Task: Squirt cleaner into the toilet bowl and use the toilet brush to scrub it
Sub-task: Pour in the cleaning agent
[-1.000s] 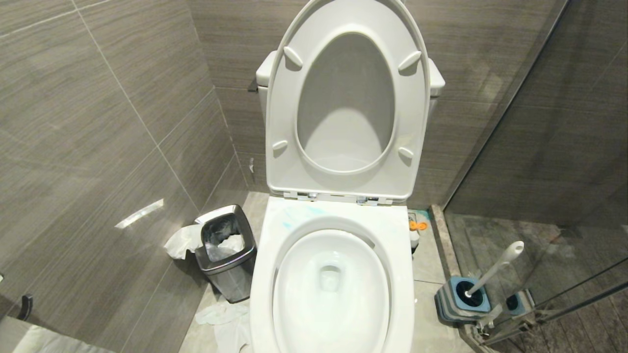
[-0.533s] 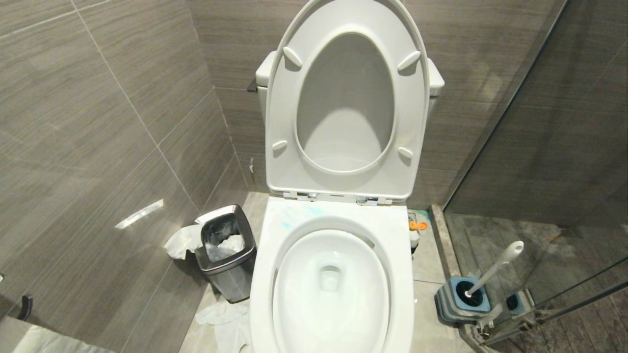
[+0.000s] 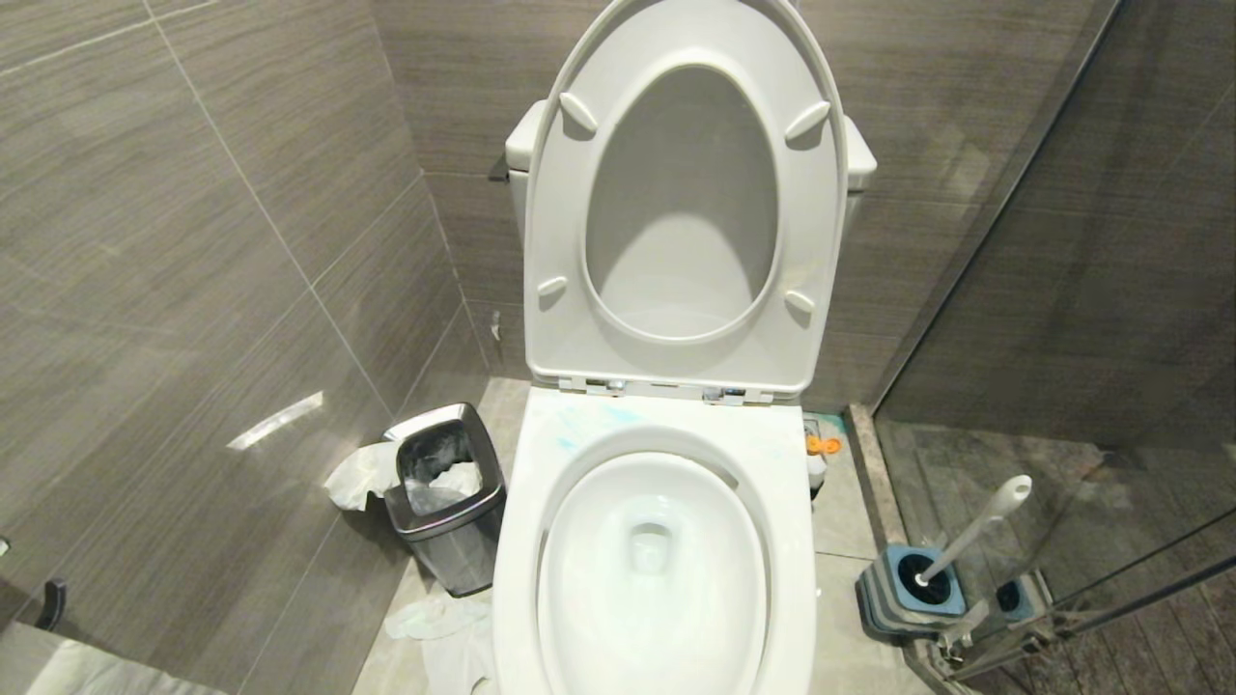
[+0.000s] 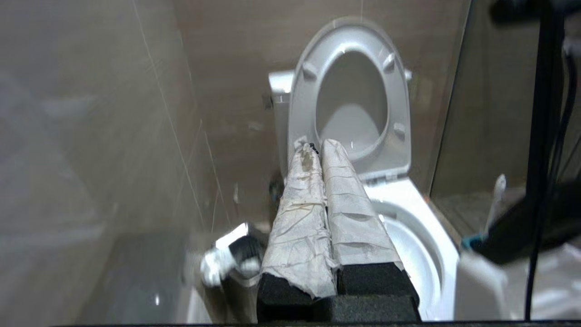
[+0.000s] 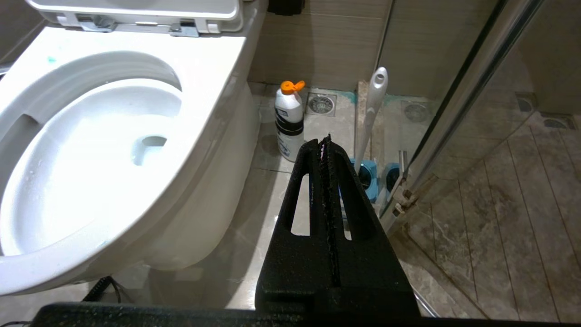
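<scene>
Nearest the robot, both hands are sitting empty: the left hand [image 4: 317, 150], its fingers wrapped in paper, is pressed together and pointing toward the toilet, and the right hand [image 5: 326, 138] is pressed together too, hanging low over the floor beside the bowl. Neither arm is showing in the head view. The bowl [image 3: 652, 565] is lying open just ahead, seat [image 3: 686, 203] and lid standing up against the tank, with clear water in the basin. Pale blue smears of cleaner [image 3: 589, 425] are showing on the back rim near the hinges, so some squirting looks done, though hardly any tint is reaching the basin itself. To the right, on the floor, the brush [image 3: 970, 531] is leaning in its holder [image 3: 908, 589] by the glass door, untouched, so scrubbing is judged still to come. Farther back a bottle [image 5: 289, 120] with an orange cap is standing against the toilet's side. On the left a bin [image 3: 446, 497] is sitting among crumpled tissue.
</scene>
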{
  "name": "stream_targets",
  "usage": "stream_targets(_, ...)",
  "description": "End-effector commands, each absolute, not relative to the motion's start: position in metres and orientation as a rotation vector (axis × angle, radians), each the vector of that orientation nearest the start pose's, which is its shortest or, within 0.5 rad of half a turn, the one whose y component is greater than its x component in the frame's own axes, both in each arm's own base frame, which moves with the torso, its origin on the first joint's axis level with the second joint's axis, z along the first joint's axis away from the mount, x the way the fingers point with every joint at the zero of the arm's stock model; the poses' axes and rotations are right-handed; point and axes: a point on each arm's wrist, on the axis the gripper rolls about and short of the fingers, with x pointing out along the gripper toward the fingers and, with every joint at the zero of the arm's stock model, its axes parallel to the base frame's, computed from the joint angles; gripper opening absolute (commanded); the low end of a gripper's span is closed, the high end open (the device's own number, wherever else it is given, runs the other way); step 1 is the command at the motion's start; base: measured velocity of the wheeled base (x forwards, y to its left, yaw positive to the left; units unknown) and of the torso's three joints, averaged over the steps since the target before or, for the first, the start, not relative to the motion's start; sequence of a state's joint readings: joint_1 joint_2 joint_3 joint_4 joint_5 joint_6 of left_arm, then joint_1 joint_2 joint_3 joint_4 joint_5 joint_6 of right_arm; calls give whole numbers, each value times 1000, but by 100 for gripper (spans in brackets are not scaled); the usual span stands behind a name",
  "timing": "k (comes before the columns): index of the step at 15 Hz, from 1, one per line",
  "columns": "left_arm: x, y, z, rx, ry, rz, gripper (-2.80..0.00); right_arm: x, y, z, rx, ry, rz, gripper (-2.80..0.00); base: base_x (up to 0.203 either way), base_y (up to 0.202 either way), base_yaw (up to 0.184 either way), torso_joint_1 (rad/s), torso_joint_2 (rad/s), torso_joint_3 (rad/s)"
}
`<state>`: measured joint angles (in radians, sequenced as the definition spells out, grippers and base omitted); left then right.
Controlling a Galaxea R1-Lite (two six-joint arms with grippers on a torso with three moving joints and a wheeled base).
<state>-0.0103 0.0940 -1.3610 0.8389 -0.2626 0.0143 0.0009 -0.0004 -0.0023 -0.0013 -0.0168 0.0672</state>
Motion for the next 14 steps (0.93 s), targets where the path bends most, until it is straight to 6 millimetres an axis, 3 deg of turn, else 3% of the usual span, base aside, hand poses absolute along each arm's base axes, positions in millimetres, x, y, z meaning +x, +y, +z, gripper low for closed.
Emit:
stream_targets(1, -238, -5, 227, 49, -396, -259, -280, -23, 0, 76, 68, -5, -15, -280, 0, 0, 0, 0, 0, 0)
stream_targets(3, -229, -5, 225, 49, -360, -261, -280, -23, 0, 76, 68, -4, -15, -280, 0, 0, 0, 0, 0, 0)
stream_targets(5, -207, -6, 221, 50, -302, -262, -280, -23, 0, 76, 68, -5, -15, -280, 0, 0, 0, 0, 0, 0)
stream_targets(9, -140, -5, 214, 60, -352, -250, -280, -23, 0, 76, 68, -5, -15, -280, 0, 0, 0, 0, 0, 0)
stream_targets(11, -107, -5, 203, 66, -420, -222, -280, -23, 0, 76, 68, -4, -15, -280, 0, 0, 0, 0, 0, 0)
stream_targets(14, -73, -4, 178, 70, -446, -192, -280, -23, 0, 76, 68, -5, -15, -280, 0, 0, 0, 0, 0, 0)
